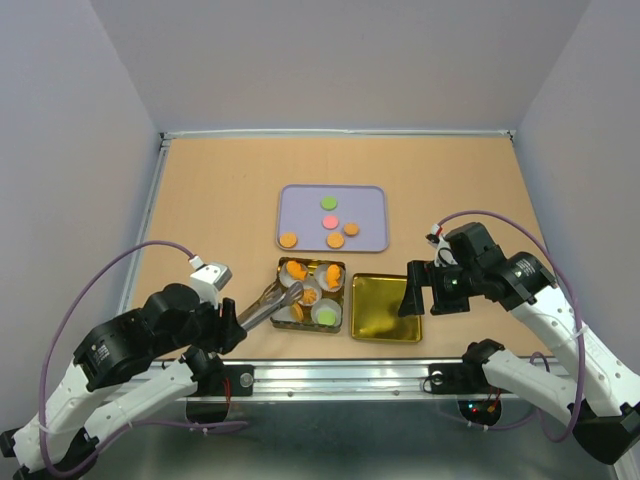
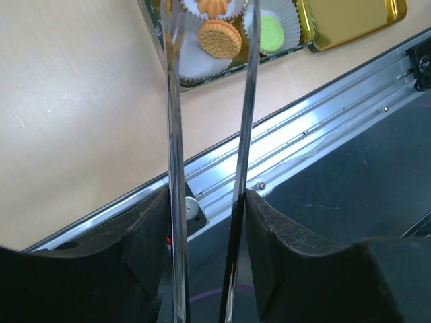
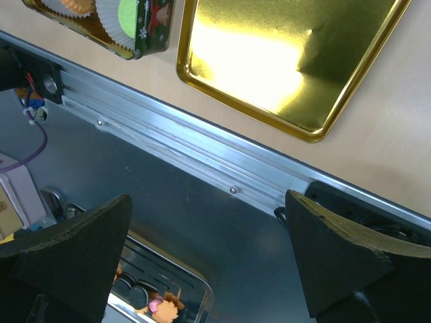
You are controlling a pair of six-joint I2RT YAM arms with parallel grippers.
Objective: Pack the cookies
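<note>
Cookies (image 1: 333, 222) sit on the lavender tray (image 1: 300, 200) and in paper cups (image 2: 195, 66) inside the tin (image 1: 343, 265). Left gripper (image 1: 236, 320) clamps metal tongs (image 1: 270, 302) reaching over the tin; right gripper (image 1: 413, 290) gapes wide beside the gold lid (image 1: 385, 310).

Bright even light; the gold tray (image 3: 283, 60) glares, near tongs (image 2: 174, 202) seemingly blurred.

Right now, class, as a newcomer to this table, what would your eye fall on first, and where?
The shiny gold lid lies near the front edge, right of a tin whose paper cups hold cookies. The left gripper holds metal tongs reaching into that tin, while the right gripper hangs open by the lid's right edge. Farther back, a lavender tray carries five loose cookies.
</note>
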